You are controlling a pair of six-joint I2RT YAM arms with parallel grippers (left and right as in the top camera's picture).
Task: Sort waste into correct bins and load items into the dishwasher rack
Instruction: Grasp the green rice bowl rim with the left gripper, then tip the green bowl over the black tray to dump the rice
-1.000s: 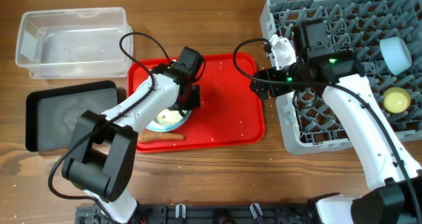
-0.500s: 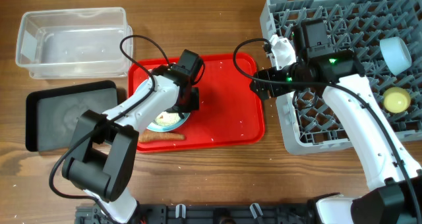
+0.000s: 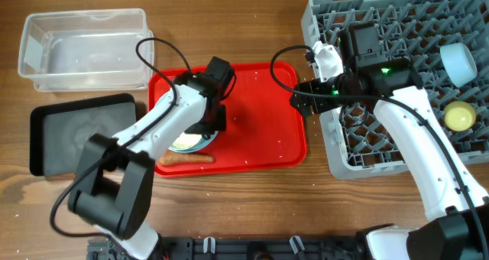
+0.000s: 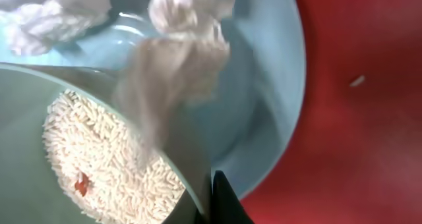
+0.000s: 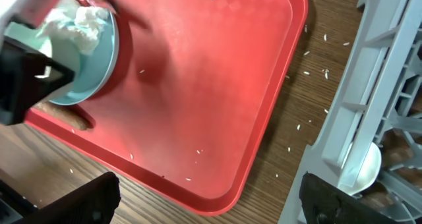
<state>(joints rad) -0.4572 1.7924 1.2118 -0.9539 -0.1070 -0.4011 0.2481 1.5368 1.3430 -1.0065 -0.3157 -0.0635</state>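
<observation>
Red tray (image 3: 260, 130) on bench (image 3: 229, 206), pale green bowl (image 4: 26, 151) of rice grains (image 4: 99, 151) on light blue plate (image 4: 264, 85), tissue (image 4: 188, 13) blurred, my left gripper (image 3: 210, 122) mostly hidden, hold unreadable, my right gripper (image 5: 211, 197) spread wide apart.

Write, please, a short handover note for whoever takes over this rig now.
Left gripper: at the rim of the pale green bowl, grip unclear.
Right gripper: open, over the right edge of the red tray.
Bowl holds rice, sits on the light blue plate with tissue; food stick at the tray's near edge.
Done: pale bowl and yellow cup in the rack.
Left: waste into clear tub and black tray; green bowl, plate into rack.
</observation>
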